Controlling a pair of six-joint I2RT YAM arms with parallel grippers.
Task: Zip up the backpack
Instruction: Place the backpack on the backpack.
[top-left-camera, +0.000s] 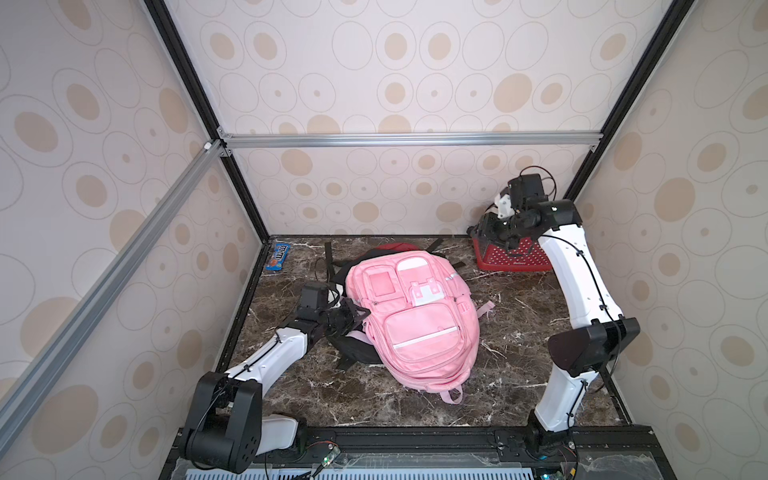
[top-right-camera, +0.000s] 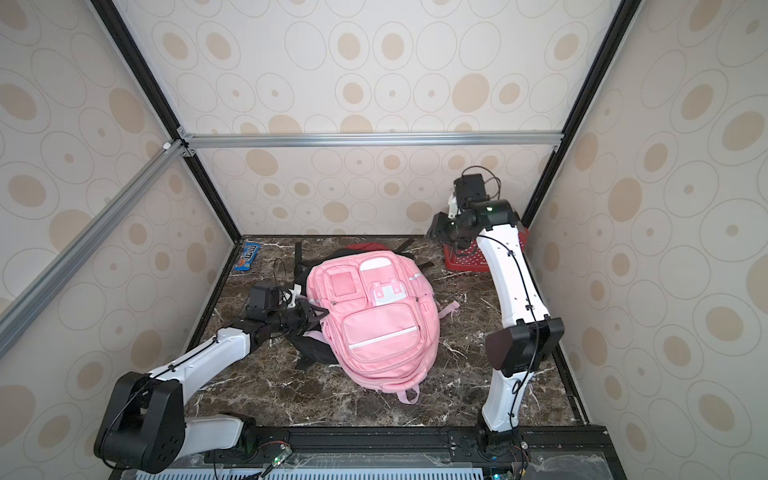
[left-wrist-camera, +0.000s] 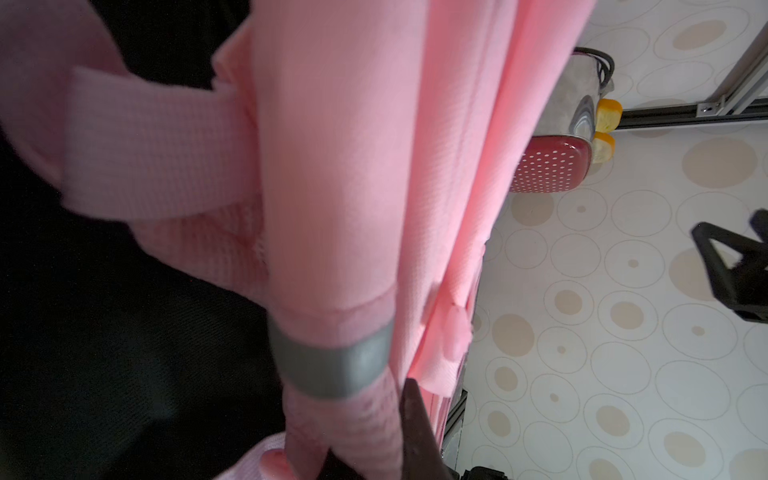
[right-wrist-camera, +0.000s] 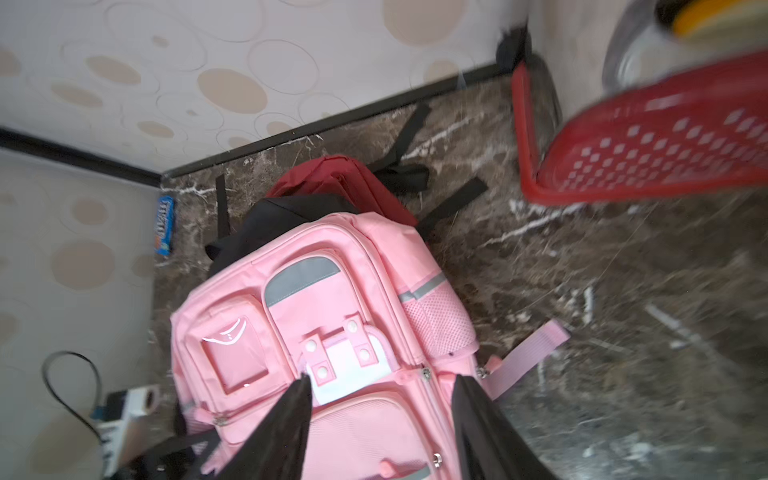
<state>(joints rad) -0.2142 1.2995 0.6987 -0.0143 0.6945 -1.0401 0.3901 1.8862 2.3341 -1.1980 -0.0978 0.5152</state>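
Dark marble tabletop (top-left-camera: 332, 395), circle-patterned walls (top-left-camera: 415, 62), left pincer (top-left-camera: 361, 313) clamped on pink backpack (top-left-camera: 415, 324), right pincer (right-wrist-camera: 381, 378) parted

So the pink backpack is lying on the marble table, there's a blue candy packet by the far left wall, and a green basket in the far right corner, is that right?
Not quite: the basket is red, not green, as both top views show. Everything else in your description holds.
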